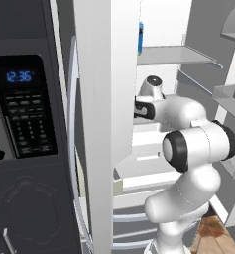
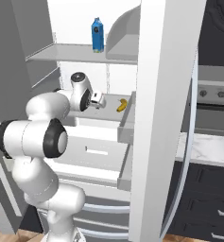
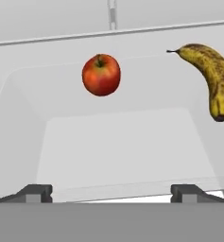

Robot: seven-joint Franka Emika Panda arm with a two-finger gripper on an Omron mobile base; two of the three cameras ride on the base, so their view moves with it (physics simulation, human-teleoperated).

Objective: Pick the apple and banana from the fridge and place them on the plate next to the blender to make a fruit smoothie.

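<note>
In the hand view the red apple [image 3: 101, 74] lies on a clear fridge shelf above a white drawer [image 3: 118, 142], up and left of centre. The yellow, brown-spotted banana [image 3: 211, 78] rests to its right on the same shelf. My gripper [image 3: 112, 193] is open, its fingertips [image 3: 36, 191] spread wide with nothing between them, still well short of both fruits. From the right base view the gripper [image 2: 99, 100] reaches into the open fridge [image 2: 85, 53], a little left of the banana [image 2: 122, 105]. The plate and the blender are out of view.
A blue carton [image 2: 98, 34] stands on the fridge's upper shelf. The open grey fridge door [image 1: 100, 124] stands close on the arm's left, beside a black microwave [image 1: 21, 104] with blue digits. White drawers [image 2: 97, 151] sit below the hand. A counter [image 2: 208, 146] lies right of the fridge.
</note>
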